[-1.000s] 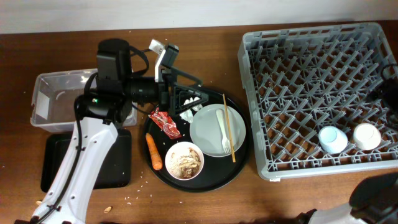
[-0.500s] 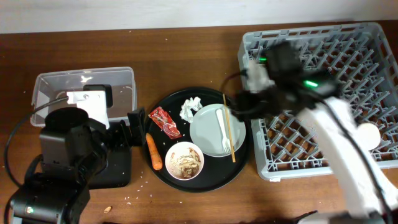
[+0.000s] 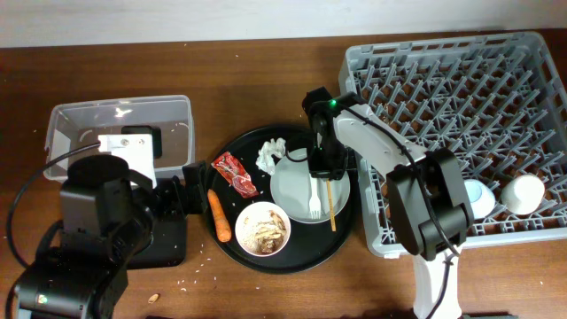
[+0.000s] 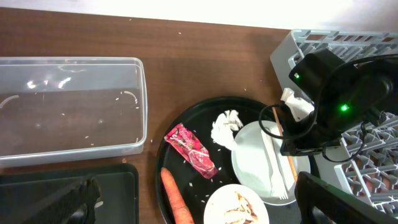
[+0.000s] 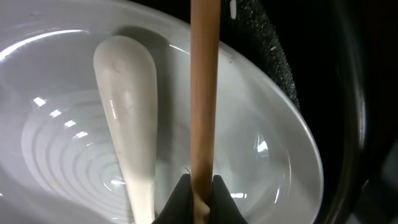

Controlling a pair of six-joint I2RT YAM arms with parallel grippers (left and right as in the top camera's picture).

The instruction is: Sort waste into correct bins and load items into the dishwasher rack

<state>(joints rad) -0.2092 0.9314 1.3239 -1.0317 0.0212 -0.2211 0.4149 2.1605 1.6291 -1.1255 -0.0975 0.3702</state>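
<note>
Reaching down over plate (image 3: 297,188), right claw (image 5: 198,191) apparently pinching chopsticks (image 5: 204,93); left claw (image 3: 183,186) spread open, hovering.

Right tool (image 5: 200,194) now on chopsticks (image 5: 204,93)

looks like a robotics lab set up as a kitchen clean-up: a plain wooden bench (image 3: 266,80) against a bare pale wall (image 3: 177,18) carries a grey dishwasher rack (image 3: 443,97), a clear tub (image 3: 120,103) and a round black tray (image 3: 239,146) of leftovers, with a cabled left arm (image 3: 93,221) and right arm (image 3: 381,151).
</note>
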